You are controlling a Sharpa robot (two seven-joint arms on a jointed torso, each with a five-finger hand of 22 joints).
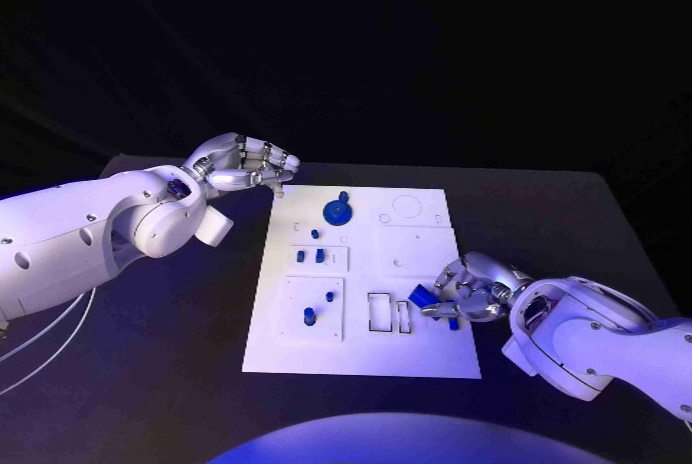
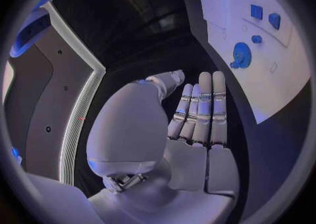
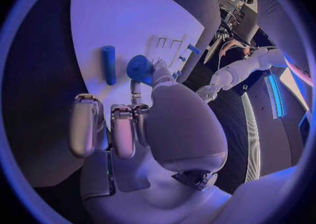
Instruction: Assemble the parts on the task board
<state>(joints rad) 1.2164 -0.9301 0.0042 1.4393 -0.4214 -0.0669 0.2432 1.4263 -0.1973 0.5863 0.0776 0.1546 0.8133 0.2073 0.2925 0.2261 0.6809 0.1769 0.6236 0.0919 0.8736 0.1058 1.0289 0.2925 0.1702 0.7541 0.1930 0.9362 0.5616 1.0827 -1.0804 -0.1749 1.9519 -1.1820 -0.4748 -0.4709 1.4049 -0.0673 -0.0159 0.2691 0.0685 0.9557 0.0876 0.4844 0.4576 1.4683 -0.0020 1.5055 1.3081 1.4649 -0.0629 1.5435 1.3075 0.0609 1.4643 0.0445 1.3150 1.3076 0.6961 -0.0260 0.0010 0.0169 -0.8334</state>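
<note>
I'm pinching a small blue part in my right hand, hovering over the near right of the white task board, beside the slotted recesses. I'm judging a slow, square descent is best. My left hand is idling at the board's far corner, fingers straight, pressed together, holding nothing. A smooth blue cylinder is lying flat nearby.

Head camera looks down on the task board; each wrist camera sits close behind its robot hand, sharing that board.
</note>
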